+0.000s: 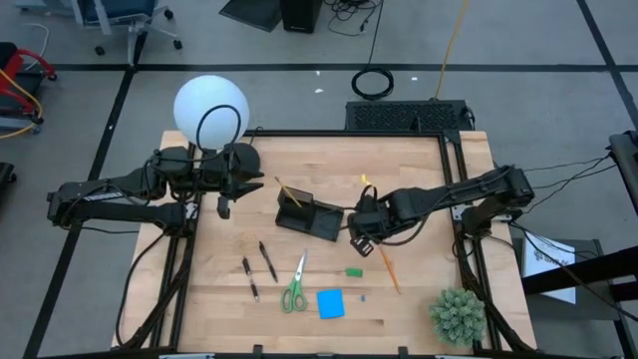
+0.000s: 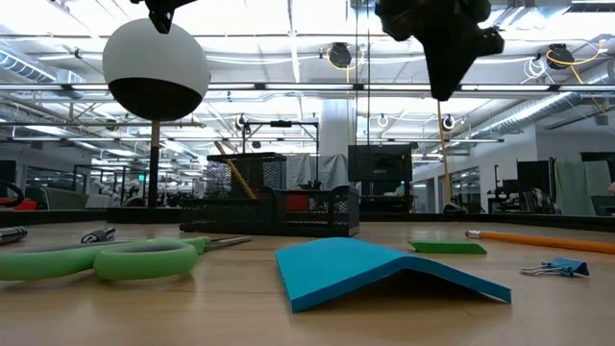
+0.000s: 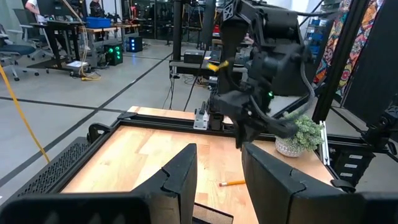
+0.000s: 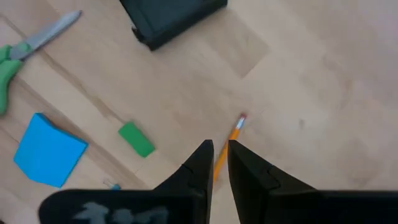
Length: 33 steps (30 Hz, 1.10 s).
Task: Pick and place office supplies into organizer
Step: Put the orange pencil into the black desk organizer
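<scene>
Your right gripper hangs over the orange pencil, fingers nearly pressed together well above its shaft; they do not pinch it.

The pencil lies on the table just beside the organizer, with the green eraser, blue sticky pad and scissors farther off. Your left gripper waits, fingers spread, near the lamp.

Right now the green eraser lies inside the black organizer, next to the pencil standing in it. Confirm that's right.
Not right. The high view shows the green eraser on the bare table, outside the black organizer. The rest holds: a pencil does stand in the organizer.
</scene>
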### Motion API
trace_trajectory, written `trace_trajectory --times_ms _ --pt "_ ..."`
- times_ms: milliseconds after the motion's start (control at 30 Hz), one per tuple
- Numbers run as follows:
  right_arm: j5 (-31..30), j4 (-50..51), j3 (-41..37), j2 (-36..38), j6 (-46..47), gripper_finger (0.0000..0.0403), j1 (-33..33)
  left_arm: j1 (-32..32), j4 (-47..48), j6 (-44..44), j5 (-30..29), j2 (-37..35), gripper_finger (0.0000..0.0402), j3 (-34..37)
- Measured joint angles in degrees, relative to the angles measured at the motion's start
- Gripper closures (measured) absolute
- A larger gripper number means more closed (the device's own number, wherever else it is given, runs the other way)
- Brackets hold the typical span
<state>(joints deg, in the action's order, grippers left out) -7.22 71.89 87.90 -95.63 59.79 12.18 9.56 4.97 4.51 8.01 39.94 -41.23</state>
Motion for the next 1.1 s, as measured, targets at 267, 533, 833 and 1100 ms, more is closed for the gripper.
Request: trace_trajectory --times_ms 267,533,833,1100 --pt "1.44 0.95 0.0 -3.18 5.68 0.0367 1.12 -0.03 0.85 0.09 0.0 0.0 0.0275 0.0" --pt "1.47 1.3 0.0 -7.77 7.0 0.0367 1.1 0.0 0.95 -0.13 0.01 0.0 0.0275 0.0" --pt "-3.65 2.32 -2.65 -8.95 7.13 0.0367 0.97 -0.01 1.04 -0.17 0.02 0.0 0.0275 0.0" --pt "-1.38 -2.17 -3.41 -8.86 4.41 0.0367 0.98 -0.02 1.38 0.13 0.04 0.0 0.0275 0.0"
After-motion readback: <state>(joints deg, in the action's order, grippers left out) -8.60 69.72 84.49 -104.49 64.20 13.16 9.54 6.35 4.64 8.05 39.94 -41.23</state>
